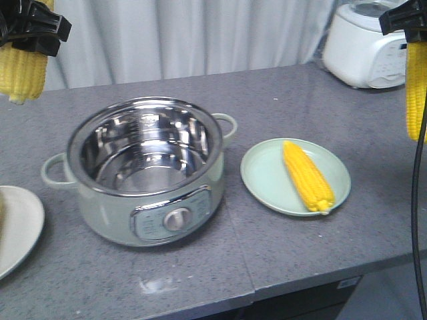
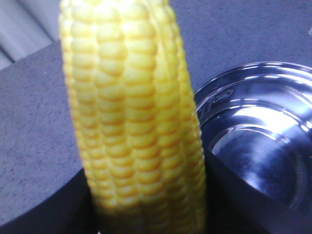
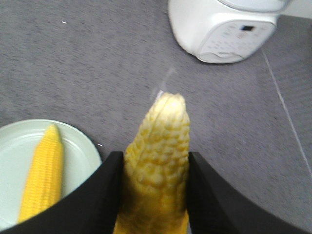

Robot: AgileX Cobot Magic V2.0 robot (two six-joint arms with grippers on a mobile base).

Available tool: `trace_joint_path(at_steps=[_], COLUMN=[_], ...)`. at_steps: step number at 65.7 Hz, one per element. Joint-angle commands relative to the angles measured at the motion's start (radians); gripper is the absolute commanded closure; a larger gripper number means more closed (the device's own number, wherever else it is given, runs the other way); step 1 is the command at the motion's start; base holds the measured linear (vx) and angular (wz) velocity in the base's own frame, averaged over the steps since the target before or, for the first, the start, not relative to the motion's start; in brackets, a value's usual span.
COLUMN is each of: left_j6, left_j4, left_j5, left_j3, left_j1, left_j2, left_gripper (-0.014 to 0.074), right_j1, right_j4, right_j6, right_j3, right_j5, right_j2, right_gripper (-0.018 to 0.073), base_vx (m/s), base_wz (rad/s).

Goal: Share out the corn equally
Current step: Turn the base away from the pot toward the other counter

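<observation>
Left cob clamped in raised left gripper; right gripper raised, clamping right cob.

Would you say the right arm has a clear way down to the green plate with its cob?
Probably yes: the right gripper holds its cob in the air right of the plate; nothing stands between, and the plate's left half is bare.

Before you, front view: grey speckled counter carried pale green, steel-lined electric pot, dial facing you, centre. Pale green plate sat just right of pot. Cream plate lay at left edge, cropped. White rice cooker stood back right, near grey curtain.
</observation>
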Motion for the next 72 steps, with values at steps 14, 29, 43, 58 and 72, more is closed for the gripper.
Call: trace_joint_path(at_steps=[14,29,43,58,72], left_j6=[-0.011,-0.011,-0.011,-0.011,-0.011], left_j4=[0.001,0.001,0.001,0.001,0.001], left_j5=[-0.045,-0.045,-0.045,-0.045,-0.045], left_j3=[-0.029,-0.029,-0.029,-0.029,-0.029], left_j1=[-0.002,-0.002,-0.002,-0.002,-0.002], left_j2=[-0.037,-0.037,-0.037,-0.037,-0.037], left_gripper=[0.0377,0.0377,0.0377,0.0377,0.0377], right_j1=[-0.005,-0.005,-0.005,-0.005,-0.005], right_j4=[-0.03,-0.03,-0.03,-0.03,-0.03], right_j6=[0.002,0.002,0.002,0.002,0.002], right_j3=[-0.029,-0.029,-0.029,-0.029,-0.029], right_j5=[-0.058,-0.058,-0.058,-0.059,-0.059], right_j2=[-0.04,-0.04,-0.04,-0.04,-0.04], right_gripper=[0.0337,0.0337,0.0337,0.0337,0.0337], base_vx=[0.01,0.01,0.01,0.01,0.01], base_wz=[-0.36,-0.34,-0.34,-0.39,-0.43])
